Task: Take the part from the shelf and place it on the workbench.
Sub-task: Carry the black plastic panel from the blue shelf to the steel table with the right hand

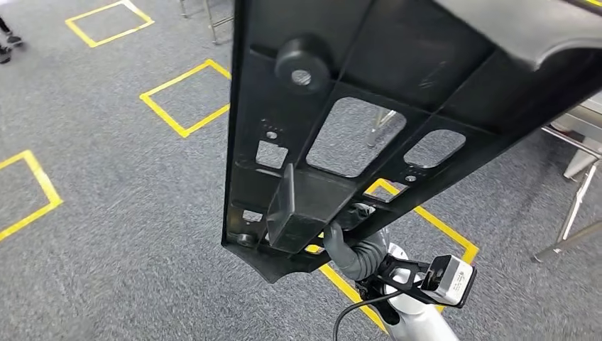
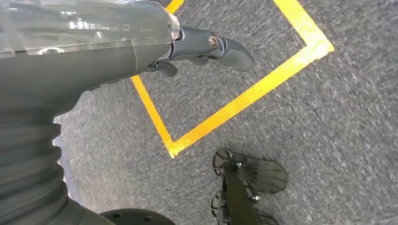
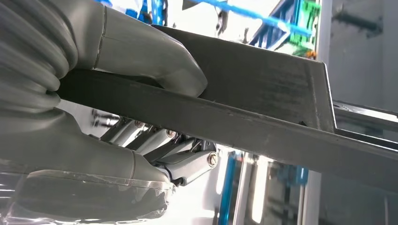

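The part is a large flat black plastic panel with cut-out windows, a round boss and a box-shaped lug. It is raised high and close to my head camera. My right hand grips its lower edge from underneath. In the right wrist view the thick grey thumb presses on one face of the panel and the lighter fingers clamp the other face. My left hand hangs over the grey carpet, holds nothing, and has its fingers stretched out.
Grey carpet with yellow taped squares lies all around. Metal table legs stand at the right, and more legs at the back. A person's shoes are at the far left. Blue racking shows behind the panel.
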Controlling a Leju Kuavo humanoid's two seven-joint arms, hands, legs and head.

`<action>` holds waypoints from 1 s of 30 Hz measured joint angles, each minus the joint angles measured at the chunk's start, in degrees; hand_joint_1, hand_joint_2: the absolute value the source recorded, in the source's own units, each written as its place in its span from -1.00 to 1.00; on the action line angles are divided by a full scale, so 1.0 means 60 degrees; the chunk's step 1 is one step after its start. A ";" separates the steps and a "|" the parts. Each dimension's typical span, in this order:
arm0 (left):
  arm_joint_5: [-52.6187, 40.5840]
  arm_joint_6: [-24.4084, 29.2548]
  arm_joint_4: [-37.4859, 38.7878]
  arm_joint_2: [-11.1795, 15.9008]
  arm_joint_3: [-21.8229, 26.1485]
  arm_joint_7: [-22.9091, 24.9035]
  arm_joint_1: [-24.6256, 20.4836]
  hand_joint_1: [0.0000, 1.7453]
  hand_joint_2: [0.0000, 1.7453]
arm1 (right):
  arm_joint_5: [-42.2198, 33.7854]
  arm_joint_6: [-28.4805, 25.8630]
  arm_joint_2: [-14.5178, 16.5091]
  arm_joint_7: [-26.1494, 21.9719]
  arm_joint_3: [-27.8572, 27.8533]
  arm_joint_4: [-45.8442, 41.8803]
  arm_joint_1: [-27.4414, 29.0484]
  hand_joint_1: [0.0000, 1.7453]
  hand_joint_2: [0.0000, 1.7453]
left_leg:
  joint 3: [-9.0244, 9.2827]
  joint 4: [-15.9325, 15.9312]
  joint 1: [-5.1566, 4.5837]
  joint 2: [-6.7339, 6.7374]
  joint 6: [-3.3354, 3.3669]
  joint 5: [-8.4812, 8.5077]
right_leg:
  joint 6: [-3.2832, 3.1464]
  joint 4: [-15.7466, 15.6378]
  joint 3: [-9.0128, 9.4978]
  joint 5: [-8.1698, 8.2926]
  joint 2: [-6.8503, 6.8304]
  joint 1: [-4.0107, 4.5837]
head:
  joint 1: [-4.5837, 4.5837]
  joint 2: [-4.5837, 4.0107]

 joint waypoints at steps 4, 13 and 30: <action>-0.0007 -0.0005 -0.0003 -0.0006 -0.0007 0.0023 -0.0038 -1.00 1.00 | -0.0047 0.0021 0.0001 -0.0005 -0.0027 -0.0041 0.0088 1.00 1.00 | -0.0304 0.0884 0.0069 -0.0532 -0.0152 -0.0588 | -0.0190 -0.0222 0.0180 0.0101 0.0373 -0.0109 | 0.0000 0.0000; 0.0136 0.0031 0.0002 0.0001 -0.0002 0.0046 0.0049 -1.00 1.00 | -0.0059 0.0194 0.0010 0.0004 -0.0026 -0.0041 0.0218 1.00 1.00 | -0.0294 0.0266 0.0141 -0.1554 -0.0158 0.0141 | -0.0068 0.0031 0.0141 -0.0049 0.1427 -0.0107 | 0.0001 0.0000; 0.0064 -0.0033 0.0001 0.0026 -0.0002 -0.0022 0.0016 -1.00 1.00 | -0.0061 0.0306 -0.0030 0.0001 -0.0035 -0.0073 0.0402 1.00 1.00 | 0.0089 -0.0045 0.0007 -0.0023 -0.0021 -0.0060 | 0.0110 0.0026 -0.0041 0.0050 -0.0111 -0.0097 | 0.0000 0.0000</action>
